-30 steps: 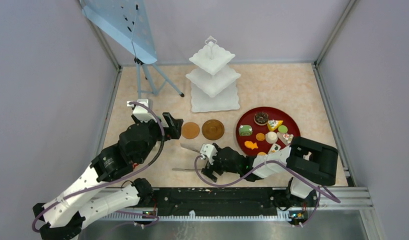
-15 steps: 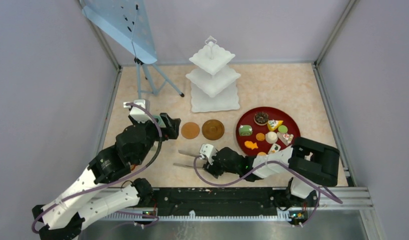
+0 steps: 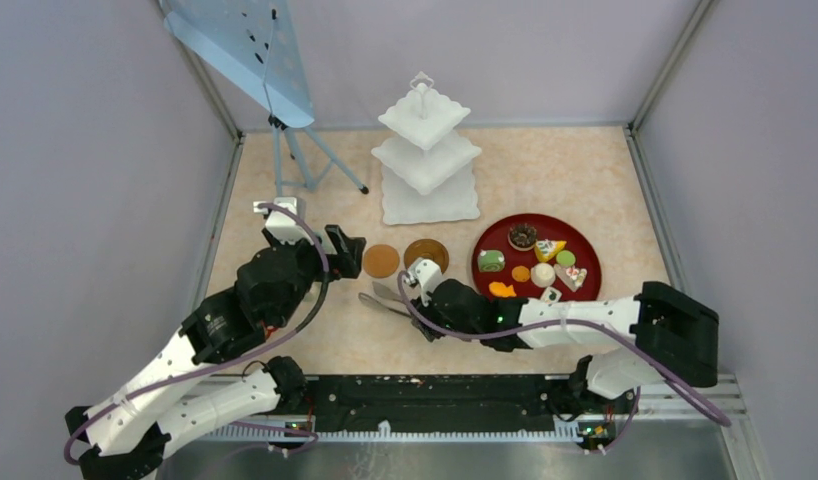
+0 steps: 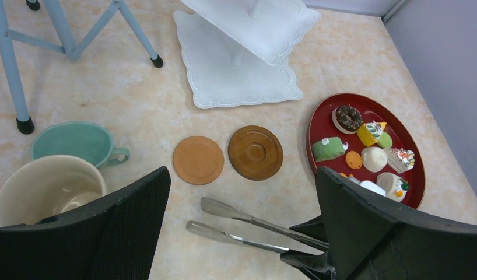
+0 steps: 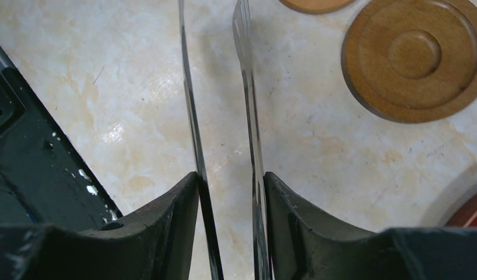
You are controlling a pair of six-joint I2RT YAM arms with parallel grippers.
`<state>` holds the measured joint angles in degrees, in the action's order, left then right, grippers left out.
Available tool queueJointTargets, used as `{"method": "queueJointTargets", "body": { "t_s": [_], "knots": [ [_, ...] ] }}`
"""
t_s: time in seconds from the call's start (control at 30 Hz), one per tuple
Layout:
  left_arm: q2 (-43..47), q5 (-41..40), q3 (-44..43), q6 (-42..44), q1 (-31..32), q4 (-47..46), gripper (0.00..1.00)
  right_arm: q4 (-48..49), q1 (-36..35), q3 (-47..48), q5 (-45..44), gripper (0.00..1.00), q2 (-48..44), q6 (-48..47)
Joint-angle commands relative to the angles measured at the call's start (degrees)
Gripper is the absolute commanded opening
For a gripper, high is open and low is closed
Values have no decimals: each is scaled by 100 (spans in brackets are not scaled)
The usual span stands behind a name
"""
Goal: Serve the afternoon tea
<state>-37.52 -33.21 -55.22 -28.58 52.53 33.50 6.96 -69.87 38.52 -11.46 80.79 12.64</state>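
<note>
On the beige tabletop (image 3: pixel 585 170), colourful toy sweets (image 3: pixel 542 273) lie on a dark-red round tray (image 3: pixel 565 228), two o'clock from the nearer right gripper (image 3: pixel 413 300). It pinches long metal tongs (image 3: pixel 380 298) pointing nine o'clock; the left gripper (image 3: pixel 350 250) gapes.

The desk (image 3: pixel 595 165) has a beige, marbled top, evenly lit with only soft shadows. Pale lilac walls (image 3: pixel 85 150) close it in on the left, far and right sides, with slim metal posts (image 3: pixel 666 65) at the far corners. A light-blue perforated panel (image 3: pixel 247 50) stands on a blue tripod (image 3: pixel 279 165) at the far left. A black rail (image 3: pixel 435 398) runs along the near edge, and below it lies what seems to be a grey metal sheet (image 3: pixel 445 460).
</note>
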Motion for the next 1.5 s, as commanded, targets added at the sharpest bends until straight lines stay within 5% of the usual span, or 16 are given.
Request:
{"method": "queueJointTargets", "body": {
  "t_s": [0.0, 0.73, 1.1, 1.3, 1.47],
  "knots": [
    [-29, 165, -243, -90, -23, -193, 99, -1057, -61, 497, -350, 43, -461, 917],
    [-199, 427, -606, 115, -20, -286, 99, -5179, 122, 2349, -1960, 40, -1374, 2735],
    [-1267, 1322, -964, 185, -17, -592, 99, -6897, 1464, 2436, -2179, 39, -2480, 3410],
    [-1936, 1965, -1250, 184, -24, -775, 99, -6629, 2761, 2401, -1626, 38, -2406, 2998],
    [-2102, 2234, -1270, 72, -24, -994, 99, -6812, 3029, 2636, -1537, 39, -1970, 3017]
  ]
}}
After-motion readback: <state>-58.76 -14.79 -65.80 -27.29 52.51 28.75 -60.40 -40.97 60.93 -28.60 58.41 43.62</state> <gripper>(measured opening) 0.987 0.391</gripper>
